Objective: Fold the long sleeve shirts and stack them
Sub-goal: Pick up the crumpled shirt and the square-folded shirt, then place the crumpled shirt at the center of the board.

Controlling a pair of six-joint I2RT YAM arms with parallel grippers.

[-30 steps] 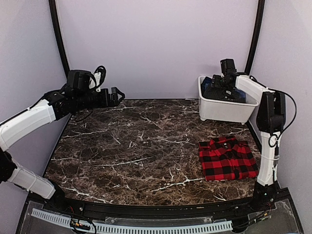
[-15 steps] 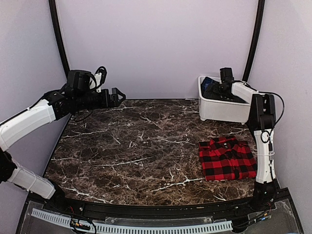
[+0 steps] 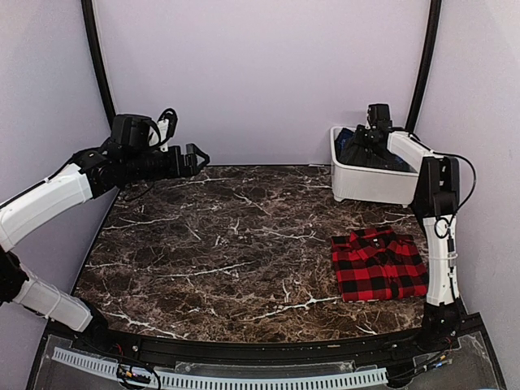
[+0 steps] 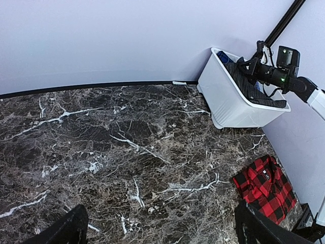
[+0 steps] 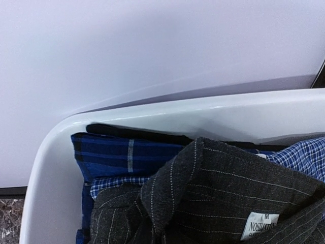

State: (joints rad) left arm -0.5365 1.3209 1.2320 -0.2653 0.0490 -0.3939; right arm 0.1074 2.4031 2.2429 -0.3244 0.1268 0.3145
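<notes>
Lifting a little higher than a moment ago, the right claw [image 3: 366,140] pinches the dark striped shirt [image 5: 218,198] and pulls it up into a peak over the white tub [image 3: 370,185]. The tub sits at 2 o'clock on the table [image 3: 211,244]. Blue checked cloth [image 5: 111,157] lies under the shirt in the tub. The red plaid shirt [image 3: 379,264] lies folded flat at 4 o'clock and has not moved. The left claw [image 3: 198,158] stays up in the air at 10 o'clock, its fingers [image 4: 66,231] spread wide and holding nothing
</notes>
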